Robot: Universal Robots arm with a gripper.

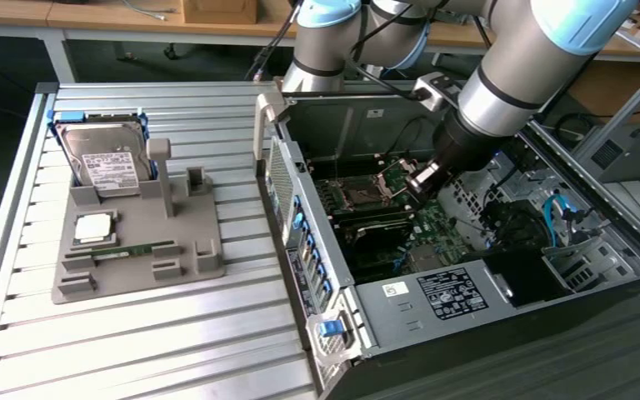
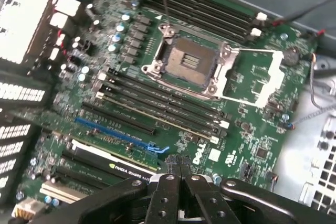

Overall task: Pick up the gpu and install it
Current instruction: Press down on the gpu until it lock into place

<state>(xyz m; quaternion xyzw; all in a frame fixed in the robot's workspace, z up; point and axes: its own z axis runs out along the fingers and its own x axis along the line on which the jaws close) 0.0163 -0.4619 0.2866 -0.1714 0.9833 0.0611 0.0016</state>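
While the tool sits closed and empty over the green board, the gpu stands on edge in a slot, just beside the tool's tips. It looks thin, stiff, light and easy to break, so its bare top edge seems safest to hold.

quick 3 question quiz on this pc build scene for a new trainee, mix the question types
1. True or false: the hard drive stands in the gray fixture, outside the computer case.
2. Where is the gripper? A) inside the computer case B) over the gray fixture C) on the bare table
3. Fill in: the gpu, with Nvidia lettering along its edge, stands in a slot on the ___.

Key: 1 true. 2 A. 3 motherboard.
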